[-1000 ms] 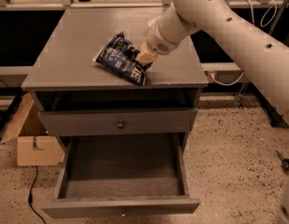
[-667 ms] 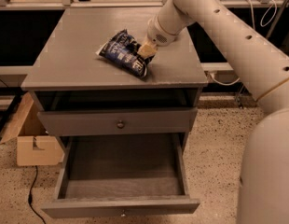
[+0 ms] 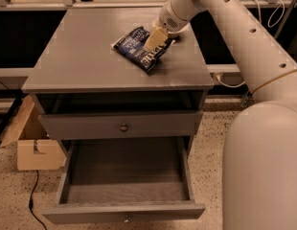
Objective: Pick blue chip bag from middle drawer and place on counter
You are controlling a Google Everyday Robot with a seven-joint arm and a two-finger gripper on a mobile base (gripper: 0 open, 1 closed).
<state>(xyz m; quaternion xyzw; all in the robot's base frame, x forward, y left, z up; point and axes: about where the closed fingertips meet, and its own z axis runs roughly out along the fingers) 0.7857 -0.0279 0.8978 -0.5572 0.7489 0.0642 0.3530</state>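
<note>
The blue chip bag (image 3: 139, 49) lies on the counter (image 3: 86, 56), towards its back right. My gripper (image 3: 153, 38) reaches down from the upper right and sits on the bag's right end, shut on it, with one pale finger (image 3: 152, 37) showing on top of the foil. The middle drawer (image 3: 127, 176) is pulled out below, and its grey floor is bare.
The drawer above (image 3: 122, 126) is shut, with a small knob. A cardboard box (image 3: 36, 150) stands on the speckled floor to the cabinet's left, with a black cable (image 3: 31, 202) beside it. My arm and body (image 3: 263, 166) fill the right side.
The gripper and the bag have moved together to the right and farther back on the counter. The drawers have not moved.
</note>
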